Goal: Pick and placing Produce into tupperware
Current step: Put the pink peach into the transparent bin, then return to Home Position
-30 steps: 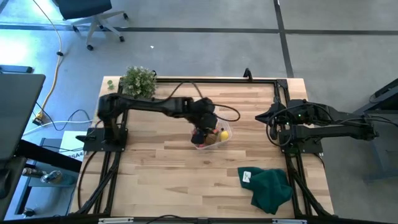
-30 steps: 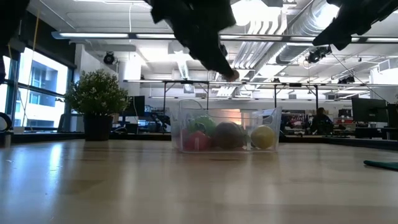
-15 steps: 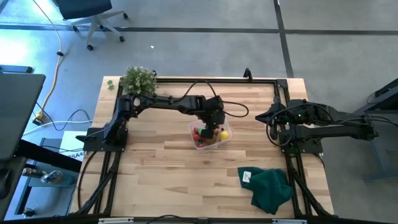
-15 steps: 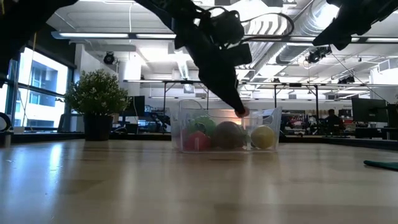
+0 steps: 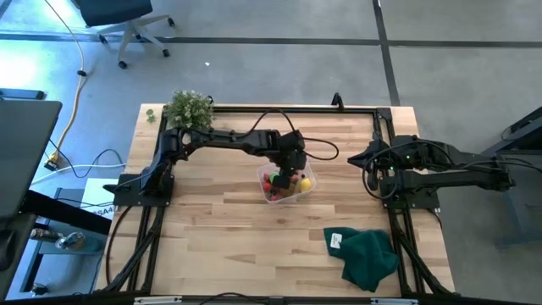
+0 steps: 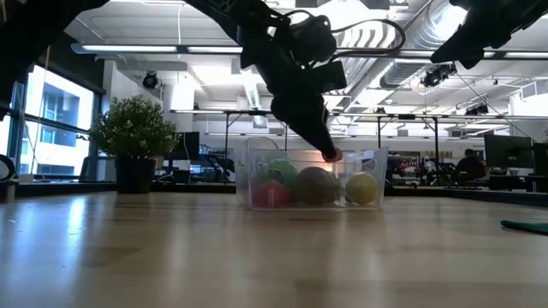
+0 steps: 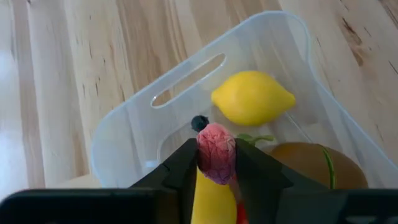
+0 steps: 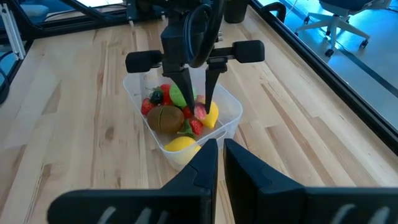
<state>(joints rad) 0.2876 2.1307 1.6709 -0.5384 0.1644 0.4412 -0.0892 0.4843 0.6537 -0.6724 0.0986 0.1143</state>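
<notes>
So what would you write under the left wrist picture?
Left tool holds a pink berry over the clear tub, above a lemon.

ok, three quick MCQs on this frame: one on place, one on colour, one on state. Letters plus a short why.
1. Where is the left gripper?
A. over the tub
B. over the cloth
C. beside the plant

2. What colour is the cloth?
A. red
B. dark green
C. white

3. What is the left gripper doing?
A. wide open, empty
B. pinching a small pink piece
C. gripping the tub's wall

Answers:
1 A: its fingers reach down into the tub.
2 B: dark green in the high view.
3 B: the pink piece sits between its fingers.
</notes>
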